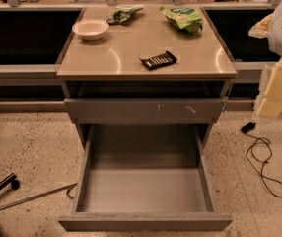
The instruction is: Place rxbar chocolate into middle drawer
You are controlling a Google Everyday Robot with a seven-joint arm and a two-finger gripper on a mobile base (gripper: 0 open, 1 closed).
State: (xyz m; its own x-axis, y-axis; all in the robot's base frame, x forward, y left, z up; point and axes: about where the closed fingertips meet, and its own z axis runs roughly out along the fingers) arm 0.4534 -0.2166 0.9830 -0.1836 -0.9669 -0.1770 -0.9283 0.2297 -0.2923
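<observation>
**Gripper (274, 90) hangs off to the right, bar not yet picked up**

Gripper and arm sit at the right edge of the scene, beside the cabinet and well apart from everything on it. The hand is wide apart; it holds nothing that can be seen.

Going by size: the cabinet top (131, 46) fills the middle of the scene. Below it the open drawer (143, 222) is pulled out toward the near side, and nothing can be seen in it. Between the two sits a shut drawer front (131, 110) with small white scratches. On the far right of the top lies a green bag (183, 19), on the far left a white bowl (90, 28). The chocolate bar (158, 59) lies flat near the front edge, right of centre, touching nothing else.

The step in hand looks like the reach for the bar. The next move likely calls for the hand to travel left over the top, come down on the bar, then carry it out past the near edge and lower it into the drawer.

Most of the arm is cut off at the right. The gap under the top is too dark to read.
</observation>
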